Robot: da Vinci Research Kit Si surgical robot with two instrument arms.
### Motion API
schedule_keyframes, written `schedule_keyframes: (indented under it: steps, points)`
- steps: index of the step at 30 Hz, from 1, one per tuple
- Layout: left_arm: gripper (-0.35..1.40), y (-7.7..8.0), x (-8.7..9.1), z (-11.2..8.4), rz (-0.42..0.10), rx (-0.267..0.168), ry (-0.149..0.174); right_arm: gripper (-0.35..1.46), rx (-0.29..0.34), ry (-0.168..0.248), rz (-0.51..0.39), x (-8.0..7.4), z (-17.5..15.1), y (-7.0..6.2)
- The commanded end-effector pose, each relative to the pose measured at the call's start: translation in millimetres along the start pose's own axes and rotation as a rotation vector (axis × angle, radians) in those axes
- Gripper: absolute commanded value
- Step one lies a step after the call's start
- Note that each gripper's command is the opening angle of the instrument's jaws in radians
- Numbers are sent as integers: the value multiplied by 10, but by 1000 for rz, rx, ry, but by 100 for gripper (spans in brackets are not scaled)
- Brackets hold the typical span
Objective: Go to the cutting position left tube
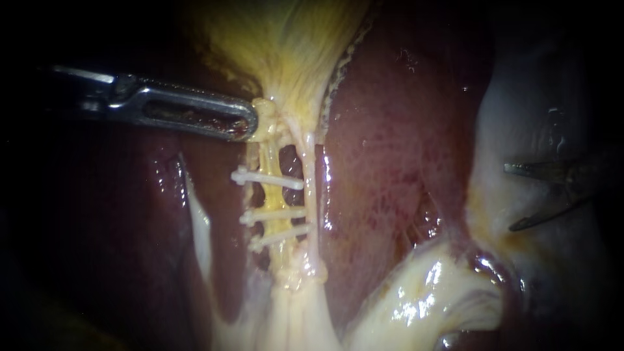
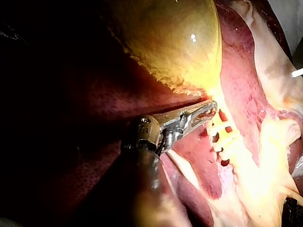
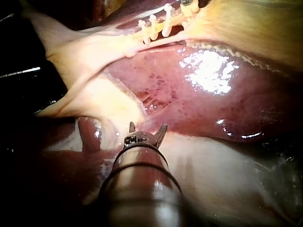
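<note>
Left tube [image 1: 272,195]: a yellow strand running down from the neck of the gallbladder [image 1: 286,45], crossed by three white clips [image 1: 268,179] with short bare stretches between them. The paler, thinner right tube [image 1: 310,195] lies just beside it, on the side nearer our right instrument. Our left instrument [image 1: 250,127] has its jaws closed on the gallbladder's neck just above the top clip, holding both tubes taut. Our right instrument [image 1: 509,198] hangs well apart, beyond the liver [image 1: 390,162], its jaws open and empty. Hazards, as we judge them:
- The open jaws must cross the glistening liver and could score it if carried low.
- Coming from that side, they meet the right tube first and could snag it or enclose it along with the left.
- A tip nudging a clip could loosen it.
- Jaws set outside the clipped stretch would place the cut wrongly.
- A slip of the left grip would slacken the tube
</note>
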Motion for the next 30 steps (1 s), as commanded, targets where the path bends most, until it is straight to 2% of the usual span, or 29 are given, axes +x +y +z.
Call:
schedule_keyframes:
  steps: [1, 7, 10, 15, 19, 23, 30]
  points:
    - [-35, 0, 0, 0, 0, -1, 0, 132, 0, 0, 0, 0, 0, 0]
    - [-35, -1, -1, -6, 0, 3, 2, 132, 0, 0, 0, 0, 0, 0]
    - [-35, 0, -5, -19, -3, 12, 6, 132, 0, 0, 0, 0, 0, 0]
    - [-35, 2, -16, -49, -9, -6, -2, 132, 0, 0, 6, 0, 0, 0]
    - [-35, 3, -24, -65, -15, -21, -9, 132, 3, 1, 18, 0, 0, 0]
    - [-35, 4, -27, -71, -18, -27, -14, 132, 3, 1, 18, 0, 0, 0]
    - [-35, 4, -26, -71, -18, -27, -14, 134, 3, 1, 24, 1, 0, 0]
